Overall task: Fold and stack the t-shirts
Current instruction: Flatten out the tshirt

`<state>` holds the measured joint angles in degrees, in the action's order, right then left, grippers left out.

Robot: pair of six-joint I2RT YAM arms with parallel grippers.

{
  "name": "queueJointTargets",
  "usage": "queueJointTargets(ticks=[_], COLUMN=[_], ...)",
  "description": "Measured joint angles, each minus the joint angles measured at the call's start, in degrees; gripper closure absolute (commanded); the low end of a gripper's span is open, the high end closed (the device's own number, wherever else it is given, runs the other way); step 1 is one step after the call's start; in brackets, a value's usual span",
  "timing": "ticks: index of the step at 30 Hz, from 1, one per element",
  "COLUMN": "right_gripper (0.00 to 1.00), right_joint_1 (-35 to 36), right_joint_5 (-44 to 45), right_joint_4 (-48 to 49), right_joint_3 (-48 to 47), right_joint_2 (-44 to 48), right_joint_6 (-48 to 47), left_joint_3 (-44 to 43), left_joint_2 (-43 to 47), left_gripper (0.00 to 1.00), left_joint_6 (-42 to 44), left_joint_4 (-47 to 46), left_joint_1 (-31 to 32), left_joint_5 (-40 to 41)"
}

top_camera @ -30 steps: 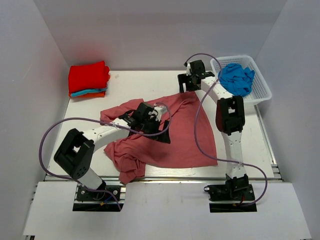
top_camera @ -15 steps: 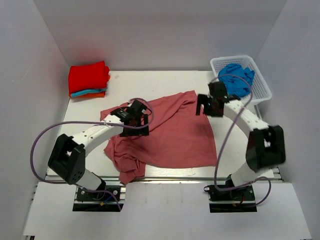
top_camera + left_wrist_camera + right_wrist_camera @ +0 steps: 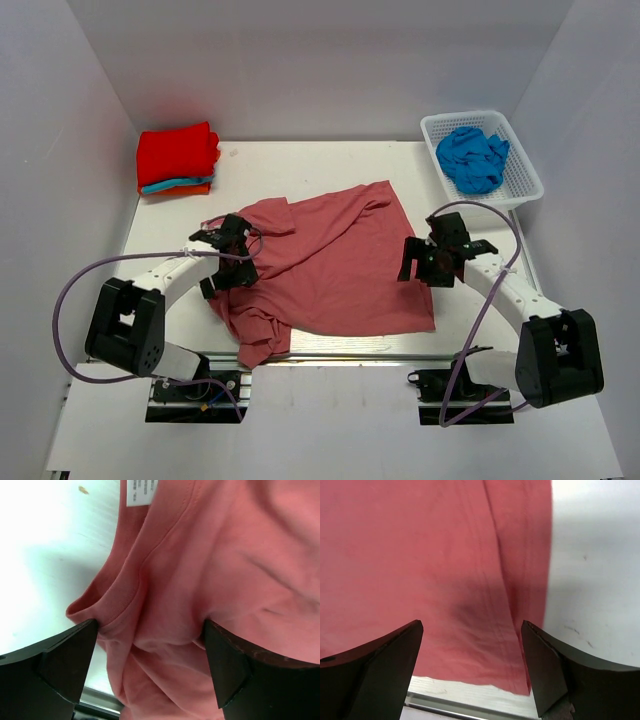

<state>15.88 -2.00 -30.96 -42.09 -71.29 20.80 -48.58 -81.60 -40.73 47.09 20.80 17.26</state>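
Note:
A dusty rose-red t-shirt (image 3: 335, 265) lies spread and wrinkled mid-table, its near left part bunched. My left gripper (image 3: 222, 268) is open and low over the shirt's left side. In the left wrist view (image 3: 150, 672) its jaws stand wide on either side of a raised fold of the shirt (image 3: 215, 555) near the collar, beside a white label (image 3: 141, 490). My right gripper (image 3: 423, 262) is open above the shirt's right edge. In the right wrist view (image 3: 472, 667) it hangs over the hem (image 3: 445, 570), holding nothing.
A folded stack (image 3: 178, 158) of a bright red, a turquoise and an orange shirt sits at the back left. A white lattice basket (image 3: 528, 178) at the back right holds a crumpled bright blue shirt (image 3: 472, 157). Bare table (image 3: 600, 580) lies right of the hem.
My right arm swung from the back by the basket to the shirt's right edge. My left gripper moved left and nearer, to the shirt's left side. The shirt lies much as before.

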Motion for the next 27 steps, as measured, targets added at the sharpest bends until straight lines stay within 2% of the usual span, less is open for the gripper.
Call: queueJointTargets(ticks=[3, 4, 5, 15, 19, 20, 23, 24, 26, 27], right_gripper=[0.15, 0.15, 0.15, 0.18, 0.18, 0.2, 0.27, 0.34, 0.41, 0.55], right_joint_1=[0.0, 0.0, 0.0, -0.02, 0.0, 0.0, 0.0, 0.0, 0.0, 0.0], right_joint_5=[-1.22, -1.22, -1.2, -1.6, -1.86, -1.84, -1.97, -2.25, -2.82, -3.19], right_joint_4=[2.71, 3.3, 3.8, 4.24, 4.24, 4.24, 4.26, 4.33, 4.35, 4.35], right_joint_3=[0.07, 0.22, 0.42, 3.39, 4.74, 4.98, 5.18, 5.18, 5.18, 5.18], right_joint_2=[-0.02, -0.13, -0.39, -3.13, -3.13, -3.13, -3.13, -3.13, -3.13, -3.1], right_joint_6=[-0.74, -0.9, -1.07, -1.27, -1.2, -1.2, -1.07, -1.03, -1.09, -1.03], left_joint_3=[2.73, 3.32, 3.69, 4.24, 4.33, 4.33, 4.37, 4.39, 4.39, 4.39], left_joint_2=[-0.11, -0.11, -0.11, -0.15, -0.9, -1.27, -1.99, -2.05, -2.08, -2.08], left_gripper=[0.11, 0.18, 0.2, 0.44, 0.61, 0.68, 0.79, 0.83, 0.89, 0.9], left_joint_6=[0.42, 0.66, 0.85, 2.82, 3.56, 3.8, 4.22, 4.33, 4.7, 4.81], left_joint_4=[-2.56, -3.37, -4.0, -8.31, -9.33, -9.62, -10.12, -10.25, -10.45, -10.49], left_joint_1=[-1.27, -1.7, -2.01, -3.54, -3.89, -3.96, -4.09, -4.11, -4.11, -4.13], left_joint_5=[-2.29, -3.04, -3.72, -7.45, -8.52, -8.92, -9.64, -9.84, -10.19, -10.36])
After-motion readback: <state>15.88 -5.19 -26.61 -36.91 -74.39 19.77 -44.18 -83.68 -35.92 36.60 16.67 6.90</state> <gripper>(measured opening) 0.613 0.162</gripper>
